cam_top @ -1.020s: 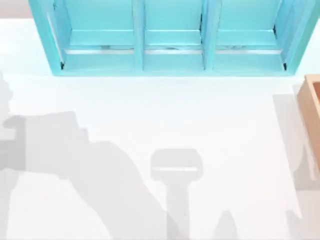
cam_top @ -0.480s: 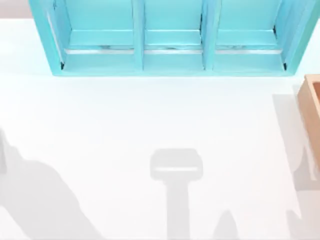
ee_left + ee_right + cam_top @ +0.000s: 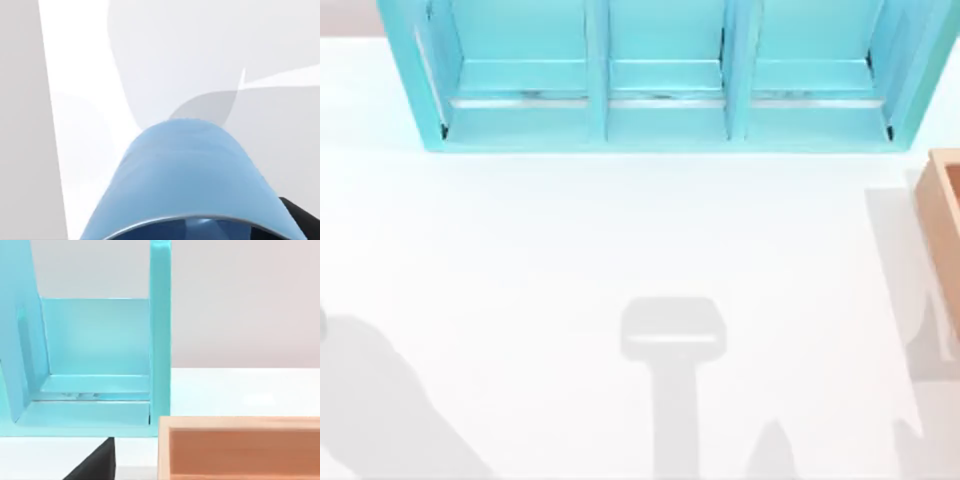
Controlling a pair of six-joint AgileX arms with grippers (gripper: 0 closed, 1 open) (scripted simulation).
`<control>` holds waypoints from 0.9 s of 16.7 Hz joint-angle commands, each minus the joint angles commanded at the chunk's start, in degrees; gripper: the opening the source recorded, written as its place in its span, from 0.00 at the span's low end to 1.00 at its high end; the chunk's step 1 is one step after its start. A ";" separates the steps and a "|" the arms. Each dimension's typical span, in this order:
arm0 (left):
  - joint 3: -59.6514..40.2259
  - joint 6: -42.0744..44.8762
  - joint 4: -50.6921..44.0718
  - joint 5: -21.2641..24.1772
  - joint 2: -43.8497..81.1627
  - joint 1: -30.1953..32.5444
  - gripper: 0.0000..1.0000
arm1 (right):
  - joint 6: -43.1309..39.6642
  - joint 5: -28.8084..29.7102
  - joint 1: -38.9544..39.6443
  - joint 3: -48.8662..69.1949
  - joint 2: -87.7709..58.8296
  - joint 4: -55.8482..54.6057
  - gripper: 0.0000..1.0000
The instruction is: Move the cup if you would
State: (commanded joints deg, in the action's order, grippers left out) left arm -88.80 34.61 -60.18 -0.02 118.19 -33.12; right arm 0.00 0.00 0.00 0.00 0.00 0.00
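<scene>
The white table [image 3: 620, 240] carries a teal cabinet [image 3: 660, 80] of three open compartments along its far edge, and an orange-brown wooden box [image 3: 945, 220] sits at the right edge, near the cabinet's right end. Right up against the left wrist camera is the blue cup [image 3: 190, 175], seen above the tabletop; whether either arm's fingers are clenched or released I cannot tell.

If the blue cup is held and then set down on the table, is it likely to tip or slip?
The blue cup looks smooth and glossy in the left wrist view, so it may slip in a light grip. Its wall is round, so on its side it would probably roll. It seems rigid and hollow, hence likely light and easy to knock over on the white table.
</scene>
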 joint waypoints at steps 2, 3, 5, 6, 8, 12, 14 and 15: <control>2.11 0.42 3.36 0.06 1.34 -0.31 0.00 | 0.00 0.00 0.00 0.00 0.00 0.00 1.00; 2.72 0.54 4.20 0.11 1.74 -0.42 0.00 | 0.00 0.00 0.00 0.00 0.00 0.00 1.00; 2.90 0.57 4.43 0.12 1.84 -0.45 0.00 | 0.00 0.00 0.00 0.00 0.00 0.00 1.00; 2.90 0.57 4.43 0.12 1.84 -0.45 0.00 | 0.00 0.00 0.00 0.00 0.00 0.00 1.00; 2.90 0.57 4.43 0.12 1.84 -0.45 0.08 | 0.00 0.00 0.00 0.00 0.00 0.00 1.00; 2.90 0.57 4.43 0.12 1.84 -0.45 0.38 | 0.00 0.00 0.00 0.00 0.00 0.00 1.00; 2.90 0.57 4.43 0.12 1.84 -0.45 0.53 | 0.00 0.00 0.00 0.00 0.00 0.00 1.00; 2.90 0.57 4.43 0.12 1.84 -0.45 0.60 | 0.00 0.00 0.00 0.00 0.00 0.00 1.00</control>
State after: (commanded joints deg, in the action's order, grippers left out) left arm -85.90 35.18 -55.75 0.11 120.03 -33.57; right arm 0.00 0.00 0.00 0.00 0.00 0.00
